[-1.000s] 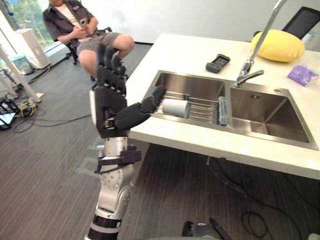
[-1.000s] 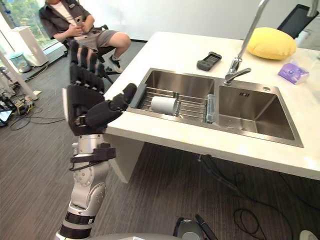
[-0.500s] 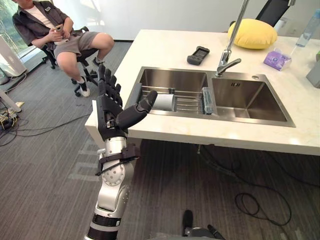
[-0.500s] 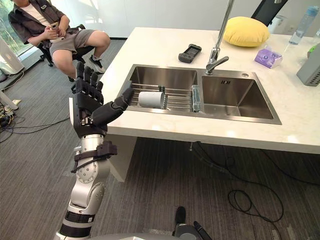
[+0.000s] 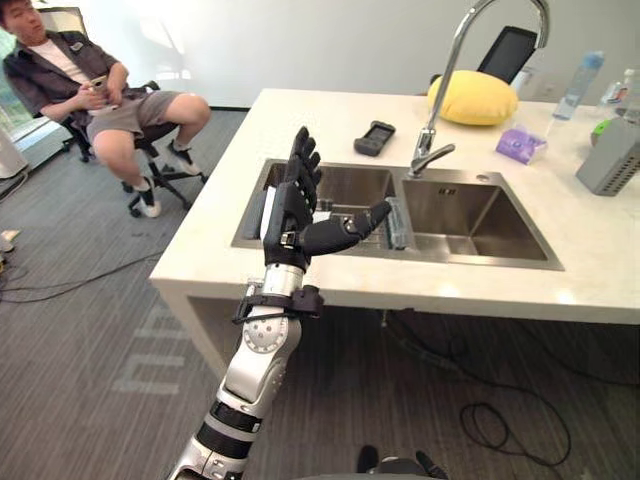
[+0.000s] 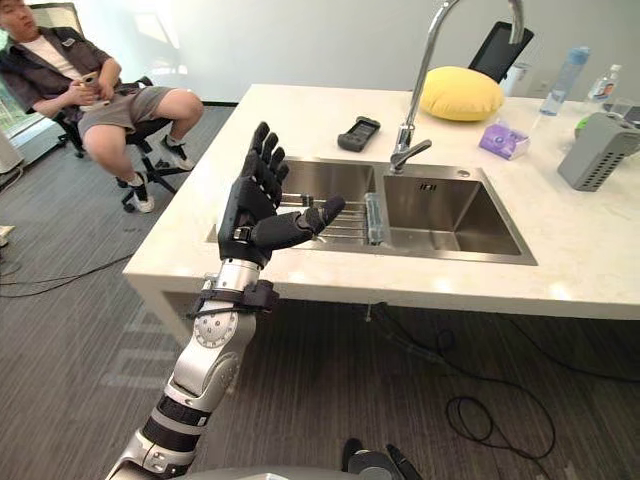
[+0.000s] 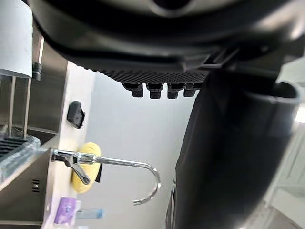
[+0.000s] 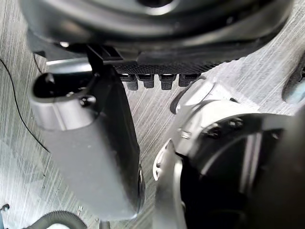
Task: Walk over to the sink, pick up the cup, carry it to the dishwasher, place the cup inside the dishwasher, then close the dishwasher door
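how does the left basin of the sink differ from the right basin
The left basin holds a wire rack with the white cup lying on it; the right basin shows bare steel. The open left hand is raised before the left basin, not the right. Both are rectangular steel.

This looks like an office or test room fitted out as a kitchen corner. A pale stone desk stands free on grey carpet, with a double steel sink and a tall tap set in it. A person sits on an office chair, and loose cables trail over the floor.
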Robot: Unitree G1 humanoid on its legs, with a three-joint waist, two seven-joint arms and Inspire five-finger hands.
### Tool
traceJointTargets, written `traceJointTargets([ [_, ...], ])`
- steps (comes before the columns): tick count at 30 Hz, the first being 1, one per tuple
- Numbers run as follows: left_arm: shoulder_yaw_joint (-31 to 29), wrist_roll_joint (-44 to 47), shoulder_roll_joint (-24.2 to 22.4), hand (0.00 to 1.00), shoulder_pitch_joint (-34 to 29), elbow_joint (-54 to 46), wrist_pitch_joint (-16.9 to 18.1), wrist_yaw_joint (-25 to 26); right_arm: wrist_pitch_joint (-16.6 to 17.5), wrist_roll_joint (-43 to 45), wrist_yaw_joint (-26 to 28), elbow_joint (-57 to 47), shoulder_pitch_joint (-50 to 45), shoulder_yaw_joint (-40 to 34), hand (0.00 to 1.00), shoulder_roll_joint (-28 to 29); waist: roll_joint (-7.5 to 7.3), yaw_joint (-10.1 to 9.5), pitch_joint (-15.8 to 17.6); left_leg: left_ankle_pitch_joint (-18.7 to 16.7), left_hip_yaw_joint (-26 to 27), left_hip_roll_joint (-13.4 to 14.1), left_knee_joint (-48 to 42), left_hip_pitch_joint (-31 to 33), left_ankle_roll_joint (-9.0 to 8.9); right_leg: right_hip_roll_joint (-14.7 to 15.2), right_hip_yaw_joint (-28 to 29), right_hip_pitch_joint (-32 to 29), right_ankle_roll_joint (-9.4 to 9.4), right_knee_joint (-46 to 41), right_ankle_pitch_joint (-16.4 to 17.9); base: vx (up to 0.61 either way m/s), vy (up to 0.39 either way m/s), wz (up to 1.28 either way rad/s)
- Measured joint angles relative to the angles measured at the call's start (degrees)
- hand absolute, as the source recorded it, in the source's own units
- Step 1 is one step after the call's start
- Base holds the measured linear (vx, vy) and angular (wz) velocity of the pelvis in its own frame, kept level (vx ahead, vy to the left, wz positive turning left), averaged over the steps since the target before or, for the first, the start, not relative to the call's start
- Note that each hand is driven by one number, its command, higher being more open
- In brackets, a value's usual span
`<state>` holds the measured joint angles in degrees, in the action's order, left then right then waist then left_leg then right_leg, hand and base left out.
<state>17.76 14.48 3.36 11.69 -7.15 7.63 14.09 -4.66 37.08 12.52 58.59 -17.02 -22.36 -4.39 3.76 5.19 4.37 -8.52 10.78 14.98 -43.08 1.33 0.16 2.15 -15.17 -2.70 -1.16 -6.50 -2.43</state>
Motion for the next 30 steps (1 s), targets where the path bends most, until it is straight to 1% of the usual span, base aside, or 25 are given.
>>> traceJointTargets([
  [1, -0.7, 0.0, 0.0, 1.00, -0.3, 0.4, -0.4, 0.2, 0.0, 0.0, 0.2, 0.5, 0.0, -1.3, 1.00, -0.7, 0.56, -1.00, 0.9, 0.9, -2.3, 1.1, -9.7, 3.7, -0.72, -0.4, 1.4, 3.1, -0.12, 0.6, 1.7, 0.25, -0.034, -0.29],
  [2, -0.6, 0.0, 0.2, 1.00, -0.3, 0.4, -0.5, 0.1, 0.0, 0.0, 0.2, 0.6, 0.1, -2.2, 1.00, -0.5, 0.46, -1.28, 1.0, -0.7, -2.5, 0.7, -10.5, 4.8, -0.89, -0.1, 1.8, 4.2, -0.16, 1.0, 2.0, 0.29, -0.033, -0.40],
  [3, -0.6, 0.0, 0.6, 1.00, -0.3, 0.4, -0.4, -0.5, 0.3, 0.0, 0.8, 0.6, 0.2, -3.4, 1.00, -0.4, 0.22, -1.72, 1.2, -2.9, -1.7, -0.4, -7.6, 5.7, -0.77, 0.6, 2.5, 6.1, 0.08, 2.3, 2.3, 0.25, -0.043, -0.34],
  [4, -0.6, 0.0, 0.8, 1.00, -0.3, 0.1, -0.4, -1.0, 0.7, -0.2, 1.3, 0.3, 0.7, -3.7, 1.00, -0.8, 0.17, -2.26, 1.2, -4.3, 0.1, -1.6, -1.0, 6.1, -0.94, 1.2, 3.5, 7.7, 0.36, 3.8, 2.5, 0.24, -0.028, -0.36],
  [5, -0.6, 0.0, 0.8, 1.00, -0.3, -0.1, -0.5, -1.3, 0.8, -0.4, 1.4, 0.1, 0.8, -3.6, 1.00, -0.9, 0.09, -2.52, 1.2, -4.3, 0.9, -2.2, 3.0, 6.1, -1.00, 1.6, 3.9, 8.2, 0.57, 4.2, 2.6, 0.28, 0.036, -0.35],
  [6, -0.5, 0.0, 0.8, 1.00, -0.4, -1.0, -0.5, -1.6, 1.3, -0.8, 1.7, 0.0, 1.2, -3.6, 1.00, -1.0, 0.09, -2.59, 1.1, -3.6, 1.1, -4.3, 12.3, 5.6, -1.75, 2.2, 4.4, 8.5, 1.26, 4.4, 2.9, 0.27, 0.090, -0.30],
  [7, -0.4, -0.1, 0.8, 1.00, -0.4, -2.0, -0.5, -1.8, 1.4, -1.3, 2.0, 0.4, 2.0, -3.7, 1.00, -1.1, 0.38, -2.58, 1.0, 1.2, 0.8, -6.0, 22.3, 4.6, -2.32, 2.3, 4.8, 8.5, 2.19, 4.3, 3.4, 0.22, 0.089, -0.28],
  [8, -0.4, -0.2, 0.8, 1.00, -0.4, -2.4, -0.7, -2.0, 1.4, -1.3, 1.9, 0.6, 2.4, -3.6, 1.00, -1.1, 0.68, -2.60, 0.8, 4.6, 0.8, -6.3, 26.3, 3.9, -2.30, 2.0, 5.1, 8.5, 2.76, 4.3, 3.7, 0.20, 0.101, -0.28],
  [9, -0.4, -0.4, 1.2, 1.00, -0.5, -2.7, -0.9, -2.4, 1.4, -1.5, 1.4, 1.0, 2.9, -3.7, 1.00, -0.7, 0.83, -2.59, 0.1, 7.2, 1.6, -6.2, 30.9, 2.3, -2.45, 1.5, 5.6, 8.6, 3.93, 3.9, 4.2, 0.23, 0.102, -0.20],
  [10, -0.3, -0.4, 1.8, 1.00, -0.7, -2.6, -1.4, -2.4, 1.4, -1.4, 0.9, 1.1, 2.9, -3.7, 1.00, 0.1, 0.03, -2.62, -0.3, 7.7, 2.2, -7.1, 32.1, 1.4, -2.64, 2.5, 5.7, 8.4, 4.34, 3.3, 4.5, 0.33, 0.133, -0.19],
  [11, -0.3, -0.4, 2.9, 1.00, -1.2, -2.4, -2.2, -2.5, 1.6, -1.2, 0.6, 1.5, 2.7, -4.1, 1.00, 2.1, -2.08, -2.59, -1.2, 8.6, 3.1, -9.7, 37.3, -1.0, -1.82, 4.7, 5.0, 7.9, 5.67, 2.2, 5.9, 0.31, 0.118, -0.04],
  [13, -0.3, -0.5, 2.9, 1.00, -1.4, -2.0, -2.9, -2.5, 1.6, -1.2, 0.5, 1.7, 2.6, -5.3, 1.00, 2.3, -2.55, -2.58, -1.3, 9.0, 3.0, -11.8, 40.2, -2.2, -1.18, 6.5, 4.3, 7.7, 6.77, 1.2, 7.0, 0.27, 0.111, 0.11],
  [14, -0.3, -1.2, 2.9, 1.00, -1.7, -2.0, -3.9, -2.4, 1.6, -2.4, 0.0, 1.9, 2.6, -6.5, 1.00, 2.3, -2.57, -2.60, -1.3, 8.8, 2.8, -13.6, 42.0, -3.5, -0.71, 8.1, 3.7, 7.6, 7.85, -0.8, 8.2, 0.24, 0.111, 0.18],
  [17, -0.3, -1.8, 2.9, 1.00, -1.8, -1.4, -5.1, -2.3, 1.6, -3.0, -0.9, 2.0, 2.7, -7.0, 1.00, 2.2, -2.58, -2.54, -1.3, 7.8, 2.1, -14.5, 42.7, -5.2, -0.13, 9.7, 1.7, 6.8, 8.12, -6.5, 9.6, 0.20, 0.094, 0.17],
  [19, -0.3, -2.8, 3.1, 1.00, -1.8, -0.3, -5.5, -2.7, 1.6, -3.0, -1.5, 2.0, 3.2, -7.6, 1.00, 2.2, -2.80, -2.44, -1.0, 6.8, 0.8, -14.8, 42.7, -7.3, 0.13, 12.0, 0.6, 3.0, 8.02, -19.0, 9.9, 0.19, 0.096, 0.28],
  [20, -0.3, -3.0, 3.3, 1.00, -1.7, 0.0, -5.5, -3.0, 1.6, -3.0, -1.5, 2.1, 3.3, -7.6, 1.00, 2.2, -3.24, -2.43, -0.6, 6.6, 0.4, -15.2, 42.7, -8.1, 0.37, 12.9, 0.5, 2.1, 7.99, -22.5, 9.9, 0.17, 0.039, 0.36],
  [21, -0.4, -3.2, 3.7, 1.00, -1.9, 0.7, -5.5, -3.4, 1.6, -3.0, -1.5, 2.8, 3.5, -7.6, 1.00, 2.2, -3.48, -2.32, -0.1, 5.7, -0.3, -15.3, 42.6, -9.6, 1.33, 14.2, 0.5, 0.7, 6.56, -27.5, 11.1, 0.15, 0.004, 0.27],
  [22, -0.5, -2.8, 4.6, 1.00, -2.4, 1.5, -5.5, -3.9, 1.7, -3.0, -1.6, 3.0, 3.7, -7.6, 1.00, 2.3, -3.26, -2.39, 0.0, 5.2, -0.6, -15.2, 42.4, -10.1, 1.22, 14.6, 0.5, -0.2, 6.08, -27.2, 13.6, 0.13, -0.006, 0.24],
  [23, -1.0, -2.1, 4.8, 1.00, -2.5, 1.9, -5.5, -4.5, 1.7, -3.0, -1.6, 3.0, 4.0, -7.6, 1.00, 2.3, -3.31, -2.42, 0.1, 4.9, -0.8, -15.2, 42.1, -9.9, 1.00, 14.6, 0.5, -0.8, 6.09, -26.1, 14.0, 0.10, -0.006, 0.19],
  [24, -1.9, -1.5, 5.4, 1.00, -2.6, 3.2, -5.5, -5.6, 1.6, -3.0, -1.6, 3.0, 4.4, -7.5, 1.00, 2.4, -4.16, -2.57, 0.0, 4.0, -1.0, -15.3, 40.7, -9.2, 0.58, 14.1, 0.7, -1.0, 5.93, -19.6, 11.7, 0.07, -0.029, 0.16],
  [25, -2.7, -1.2, 6.5, 1.00, -2.9, 4.1, -5.4, -6.5, 1.5, -2.9, -1.8, 3.3, 4.9, -7.2, 1.00, 2.7, -5.32, -2.71, 0.5, 2.7, -1.3, -16.0, 39.0, -8.7, 0.29, 14.2, 1.0, -0.2, 7.27, -15.0, 8.4, 0.07, -0.066, 0.08],
  [26, -3.0, -1.2, 6.6, 1.00, -3.4, 4.9, -5.4, -6.8, 1.4, -2.9, -2.2, 3.7, 4.9, -7.2, 1.00, 2.7, -5.08, -2.79, 0.3, 2.2, -1.4, -15.6, 38.4, -8.5, -0.18, 13.6, 1.1, 0.8, 7.50, -13.0, 8.5, 0.07, -0.120, -0.11],
  [27, -3.6, -1.3, 6.8, 1.00, -4.8, 5.2, -5.4, -7.2, 1.1, -2.9, -3.0, 3.9, 4.9, -7.2, 1.00, 2.5, -4.66, -2.87, 0.1, 1.6, -0.7, -14.7, 37.6, -7.9, -0.63, 12.4, 0.6, 2.7, 8.29, -8.3, 8.3, 0.07, -0.131, -0.30],
  [28, -4.1, -2.9, 7.3, 1.00, -5.7, 5.3, -5.4, -7.5, 0.2, -2.9, -3.2, 4.0, 5.0, -7.1, 1.00, 2.4, -4.45, -2.83, 0.2, 1.4, 0.0, -13.6, 37.7, -7.7, -0.93, 11.0, 0.7, 3.7, 8.87, -5.2, 7.3, 0.06, -0.111, -0.30],
  [30, -4.1, -5.0, 8.6, 1.00, -6.2, 5.2, -5.4, -9.1, -1.2, -2.9, -3.4, 4.1, 4.8, -7.1, 1.00, 2.4, -4.39, -2.70, 0.1, 1.3, 0.5, -11.9, 37.8, -7.8, -1.63, 8.8, 0.7, 5.0, 8.01, -1.7, 5.7, 0.06, -0.123, -0.26],
])
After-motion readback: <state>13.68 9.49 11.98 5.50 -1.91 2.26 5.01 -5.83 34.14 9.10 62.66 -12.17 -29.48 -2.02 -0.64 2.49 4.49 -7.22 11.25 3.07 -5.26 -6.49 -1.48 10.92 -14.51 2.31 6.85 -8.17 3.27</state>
